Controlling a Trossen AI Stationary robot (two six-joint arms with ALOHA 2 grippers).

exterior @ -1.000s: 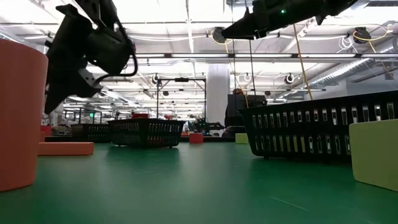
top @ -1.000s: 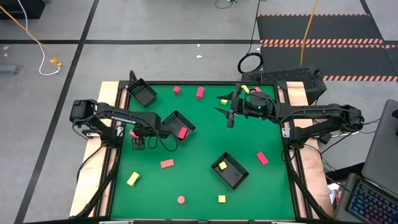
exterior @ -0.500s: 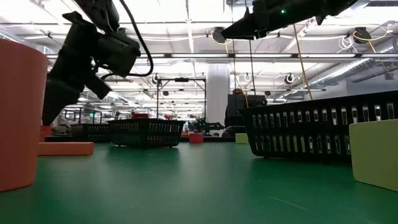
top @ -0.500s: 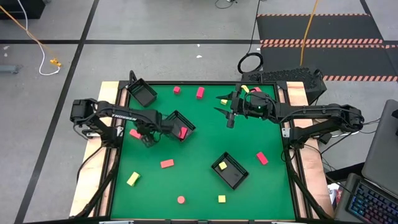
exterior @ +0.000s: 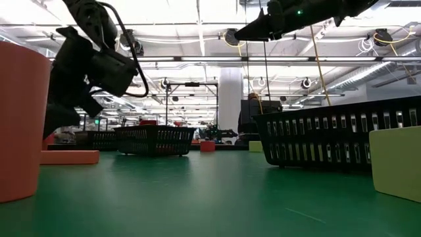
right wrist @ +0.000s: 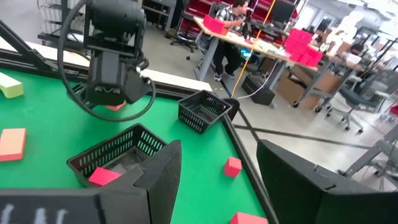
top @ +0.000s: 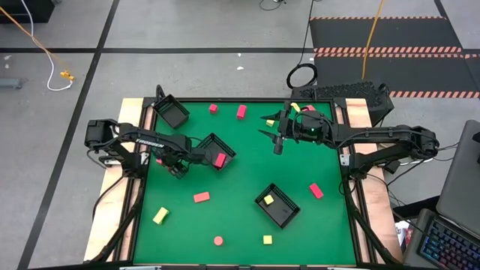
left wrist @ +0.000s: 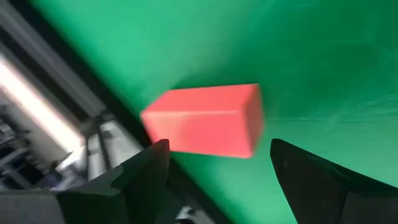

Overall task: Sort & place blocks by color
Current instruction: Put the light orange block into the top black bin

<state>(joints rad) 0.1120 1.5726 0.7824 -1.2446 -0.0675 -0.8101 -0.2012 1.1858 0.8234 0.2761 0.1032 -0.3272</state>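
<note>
My left gripper [top: 172, 167] [left wrist: 217, 163] hovers open, low over the green mat near its left edge. Its fingers point at a red bar block [left wrist: 202, 121] [top: 160, 160] lying flat on the mat just ahead, without touching it. My right gripper [top: 277, 144] [right wrist: 217, 186] waits open, raised above the far middle of the table. Other red blocks [top: 201, 197] [top: 316, 190] [top: 241, 112] and yellow blocks [top: 160, 216] [top: 267, 239] lie scattered on the mat. A round red one [top: 218, 241] sits near the front edge.
Three black mesh trays stand on the mat: one at the far left corner [top: 172, 112], one left of centre [top: 210, 142] holding a red block [top: 220, 159], and one right of centre [top: 283, 212] holding a yellow block [top: 268, 199]. The wooden table edge [top: 129, 187] runs close behind the left gripper.
My left gripper has come down a little beside the left-centre tray and turned about, staying open. The red bar by the left edge has stayed where it was. The right arm has kept still.
</note>
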